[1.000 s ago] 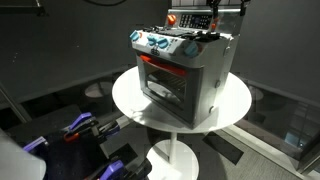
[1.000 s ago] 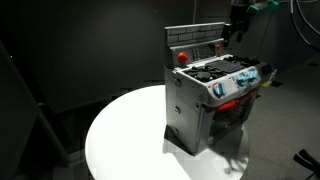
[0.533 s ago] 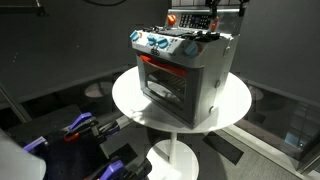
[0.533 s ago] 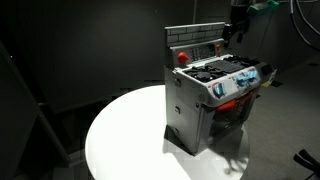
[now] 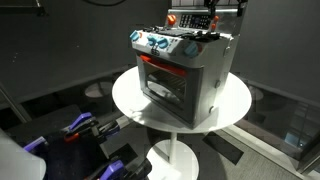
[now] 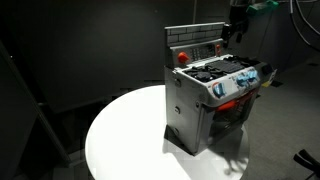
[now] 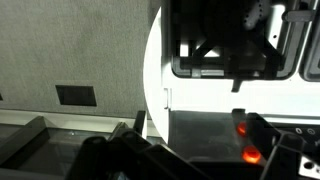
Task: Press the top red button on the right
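A grey toy stove (image 5: 185, 70) stands on a round white table (image 5: 235, 105); it also shows in an exterior view (image 6: 205, 100). Its back panel carries a red button (image 5: 172, 18), also visible in an exterior view (image 6: 181, 57). My gripper (image 5: 214, 12) hovers at the back panel's top, above the stove's rear edge, and also shows in an exterior view (image 6: 235, 27). In the wrist view my gripper (image 7: 198, 135) points down at a dark panel. Two glowing red buttons (image 7: 244, 128) sit near its right finger. The fingers look apart and hold nothing.
The stove's front has blue knobs (image 5: 158, 44) and a red-trimmed oven door (image 5: 165, 82). The white table edge (image 6: 110, 130) drops off to a dark floor. Dark equipment with purple parts (image 5: 80, 128) stands in the foreground of an exterior view.
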Controlling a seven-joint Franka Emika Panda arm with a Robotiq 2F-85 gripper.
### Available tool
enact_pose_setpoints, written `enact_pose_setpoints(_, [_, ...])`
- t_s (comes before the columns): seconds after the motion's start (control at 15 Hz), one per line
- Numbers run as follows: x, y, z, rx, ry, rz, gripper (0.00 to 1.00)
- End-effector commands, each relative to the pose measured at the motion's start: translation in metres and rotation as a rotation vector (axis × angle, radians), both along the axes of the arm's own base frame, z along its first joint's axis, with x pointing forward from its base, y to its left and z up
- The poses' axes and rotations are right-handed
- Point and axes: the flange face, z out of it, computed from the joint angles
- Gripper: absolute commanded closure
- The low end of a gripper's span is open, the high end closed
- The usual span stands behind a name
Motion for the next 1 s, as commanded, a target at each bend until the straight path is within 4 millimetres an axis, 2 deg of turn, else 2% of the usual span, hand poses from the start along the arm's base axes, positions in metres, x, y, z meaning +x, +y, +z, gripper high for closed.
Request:
enact_pose_setpoints(0.0, [-0.0010,0.0029,0.0076,-0.016,-0.002,-0.014,0.00])
enact_pose_setpoints(0.93, [0.0052,0.0025,0.0053,-0.021,-0.012,-0.018,0.00])
